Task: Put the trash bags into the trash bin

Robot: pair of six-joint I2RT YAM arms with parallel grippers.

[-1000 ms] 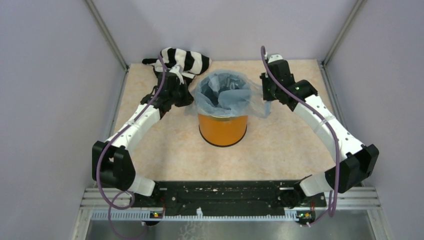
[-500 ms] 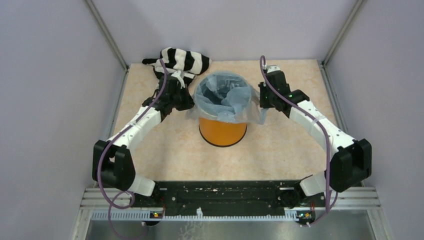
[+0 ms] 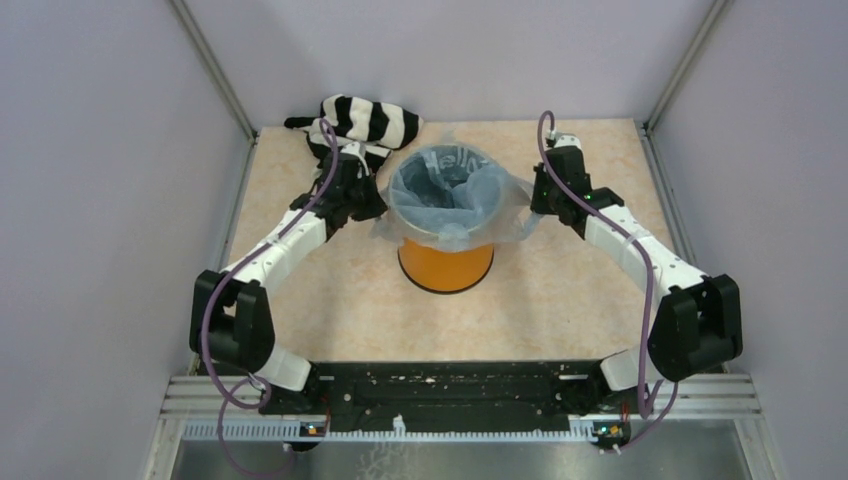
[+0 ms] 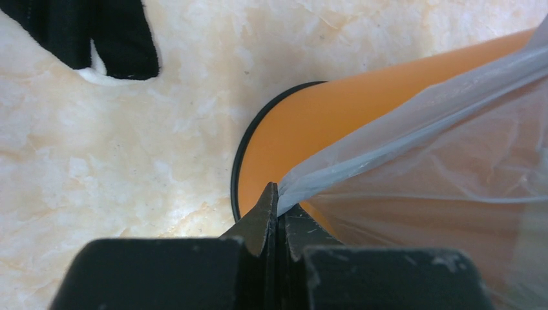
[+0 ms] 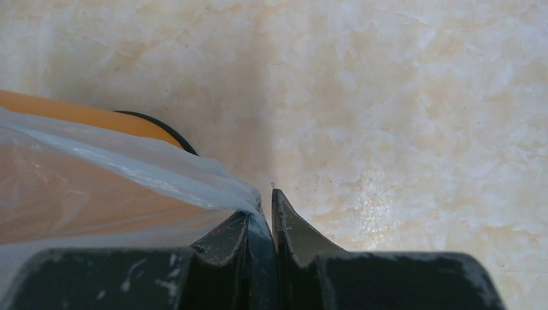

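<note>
The orange trash bin (image 3: 445,262) stands mid-table. The light-blue trash bag (image 3: 445,195) lines its mouth, its edge folded out over the rim, white lettering showing at the far inner side. My left gripper (image 3: 378,208) is shut on the bag's left edge beside the bin; the left wrist view shows the film (image 4: 413,129) pinched at my gripper (image 4: 279,205) against the orange wall (image 4: 304,135). My right gripper (image 3: 532,208) is shut on the bag's right edge; the right wrist view shows the film (image 5: 148,171) caught in that gripper (image 5: 262,210), the bin (image 5: 77,113) at left.
A black-and-white striped cloth (image 3: 368,122) lies at the back left, just behind my left wrist; part shows in the left wrist view (image 4: 84,32). Grey walls with metal corner posts close the table on three sides.
Both grippers have come down beside the bin, pulling the bag's edge lower over the rim. The right arm has turned a little. The bag mouth sits wider and flatter.
</note>
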